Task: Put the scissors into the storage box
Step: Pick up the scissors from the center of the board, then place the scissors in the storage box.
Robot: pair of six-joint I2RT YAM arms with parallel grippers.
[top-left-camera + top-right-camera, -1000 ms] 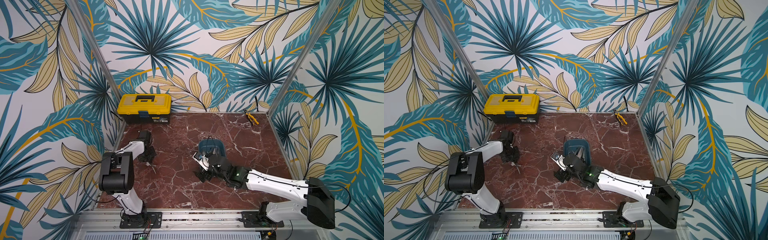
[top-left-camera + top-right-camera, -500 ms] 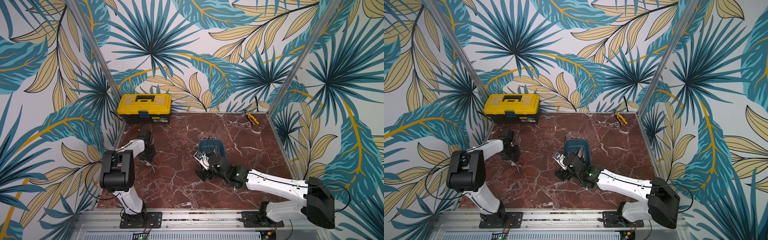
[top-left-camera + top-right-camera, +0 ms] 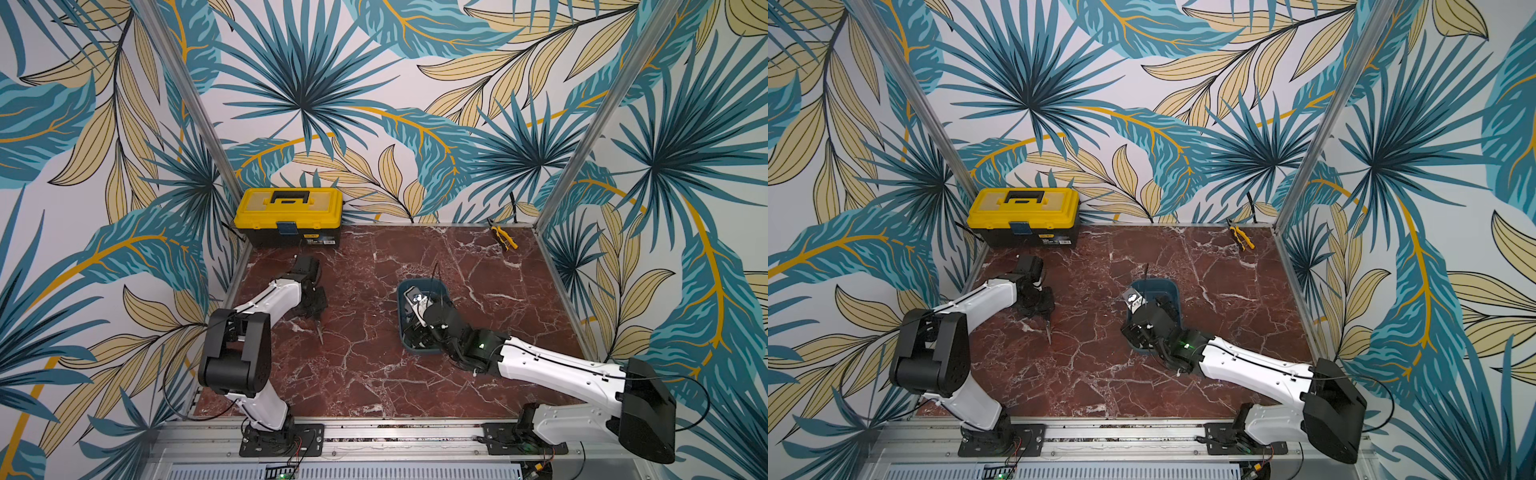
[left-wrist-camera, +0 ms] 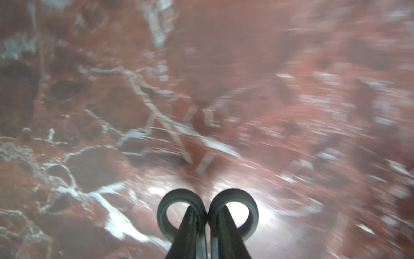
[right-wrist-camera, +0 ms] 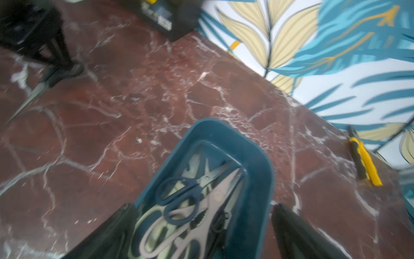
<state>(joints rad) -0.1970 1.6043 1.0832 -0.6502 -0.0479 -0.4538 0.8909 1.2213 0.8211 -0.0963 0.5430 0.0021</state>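
The storage box (image 5: 224,134), a dark teal tub, stands near the middle of the red marble table (image 3: 374,386), well apart from the larger yellow-and-black toolbox (image 3: 289,216) against the far wall on the left. The right end effector (image 5: 202,206) hangs over the box's near end with its jaws spread wide. In the right wrist view one finger shows to each side of the tub, and it grips nothing. The left end effector (image 4: 207,224) is low over the table's left side, jaws closed on the handle end of the black-handled scissors (image 3: 1049,329). Their blades stick out from under it toward the near edge; whether the tips touch the table cannot be told. Inside the box several pairs lie heaped with blades toward its far end, the blue-handled scissors (image 5: 179,197) resting on pale kitchen shears (image 5: 216,197). Small yellow-handled pliers (image 3: 503,240) lie by the far right corner.
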